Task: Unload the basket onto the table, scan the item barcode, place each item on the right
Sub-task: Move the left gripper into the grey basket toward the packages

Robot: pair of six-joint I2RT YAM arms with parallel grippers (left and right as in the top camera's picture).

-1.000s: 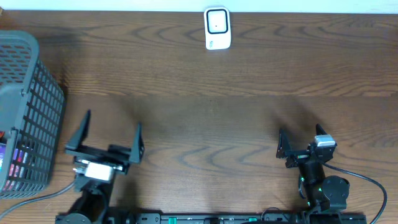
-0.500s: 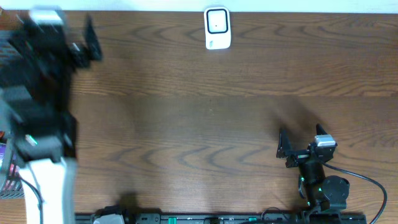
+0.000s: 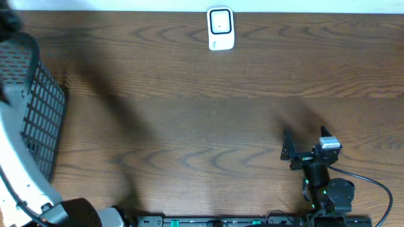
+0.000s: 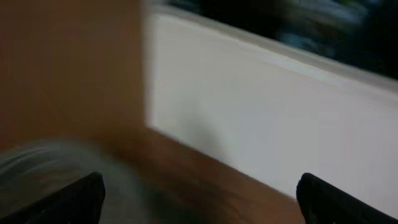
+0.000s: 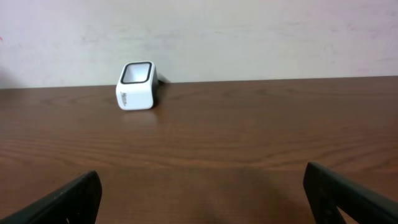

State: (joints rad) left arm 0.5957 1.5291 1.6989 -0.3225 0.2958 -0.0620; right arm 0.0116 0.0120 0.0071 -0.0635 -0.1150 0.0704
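The white barcode scanner (image 3: 220,28) stands at the table's far edge, its dark-framed white window facing up; the right wrist view shows the scanner (image 5: 137,86) far ahead on the left. The item is not in view. My left gripper (image 4: 199,205) is open, its two dark fingertips wide apart with nothing between them, in a blurred view of wood and a white wall. The left arm (image 3: 16,170) reaches up over the basket. My right gripper (image 3: 305,140) rests open and empty near the front right.
A dark grey wire basket (image 3: 41,107) stands at the table's left edge, partly covered by the left arm. A black cable (image 3: 372,186) loops beside the right arm's base.
The left arm has swung from the front left up and over the basket at the far left. The right arm and the scanner have not moved.
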